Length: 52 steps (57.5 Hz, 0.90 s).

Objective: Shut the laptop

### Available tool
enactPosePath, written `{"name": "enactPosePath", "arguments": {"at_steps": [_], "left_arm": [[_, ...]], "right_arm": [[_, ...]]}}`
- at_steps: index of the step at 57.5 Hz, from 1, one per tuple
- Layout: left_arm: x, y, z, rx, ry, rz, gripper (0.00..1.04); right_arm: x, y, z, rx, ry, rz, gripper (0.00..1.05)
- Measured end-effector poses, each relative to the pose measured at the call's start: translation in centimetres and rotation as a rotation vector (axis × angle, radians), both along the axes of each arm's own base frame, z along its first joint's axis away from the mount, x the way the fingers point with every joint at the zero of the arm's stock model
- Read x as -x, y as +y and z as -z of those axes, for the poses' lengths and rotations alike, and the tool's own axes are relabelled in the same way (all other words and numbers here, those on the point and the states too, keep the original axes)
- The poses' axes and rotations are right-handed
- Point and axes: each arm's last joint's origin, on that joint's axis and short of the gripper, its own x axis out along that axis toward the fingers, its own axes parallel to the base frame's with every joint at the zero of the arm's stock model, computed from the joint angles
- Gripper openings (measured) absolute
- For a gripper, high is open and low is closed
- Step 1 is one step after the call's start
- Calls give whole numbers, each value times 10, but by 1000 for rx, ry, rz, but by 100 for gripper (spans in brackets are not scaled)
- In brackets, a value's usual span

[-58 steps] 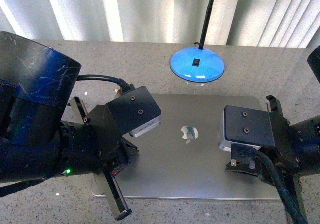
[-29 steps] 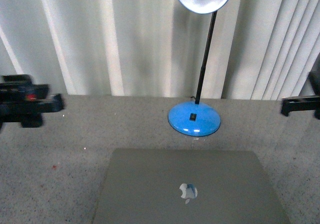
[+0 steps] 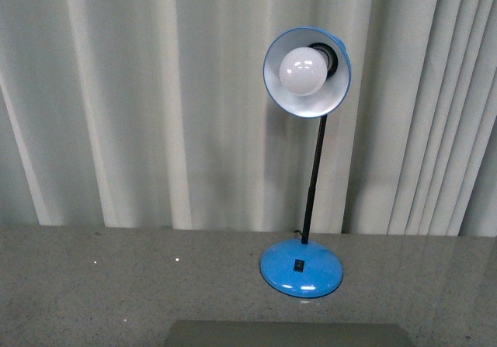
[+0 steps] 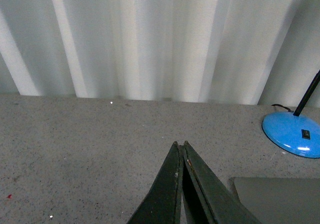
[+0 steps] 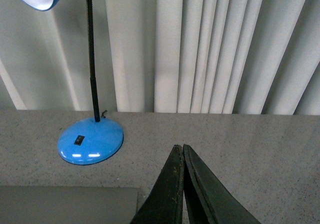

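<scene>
The laptop (image 3: 287,334) lies closed and flat on the grey stone table; only the far edge of its plain grey lid shows at the bottom of the front view. A corner of the lid shows in the left wrist view (image 4: 280,200) and in the right wrist view (image 5: 65,205). My left gripper (image 4: 179,145) is shut and empty, raised above the table beside the lid's corner. My right gripper (image 5: 179,147) is shut and empty, raised above the table beside the other corner. Neither arm shows in the front view.
A blue desk lamp stands behind the laptop, with its round base (image 3: 301,269) on the table (image 3: 116,285) and its shade and bulb (image 3: 305,71) high up. The base also shows in the left wrist view (image 4: 292,135) and the right wrist view (image 5: 90,141). White curtains (image 3: 116,91) hang along the table's far edge.
Both arms have drawn back off the closed lid and left the front view. The front view has tilted up, so the lamp fills it and the laptop has slid to the bottom edge.
</scene>
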Motion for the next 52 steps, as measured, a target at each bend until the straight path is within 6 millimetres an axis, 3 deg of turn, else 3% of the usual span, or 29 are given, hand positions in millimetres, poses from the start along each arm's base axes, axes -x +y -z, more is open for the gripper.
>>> {"name": "enactPosePath", "arguments": {"at_steps": [9,23,52], "left_arm": [[19,13,0,0,3,-6,4],[39,13,0,0,2,-3,4],[63,13,-12,0,-35,-3,4]], "right_arm": [[19,-12,0,-2,2,-1,3],[39,-13,-1,-4,0,2,3],[63,-13,-6,-4,-19,2,3]]}}
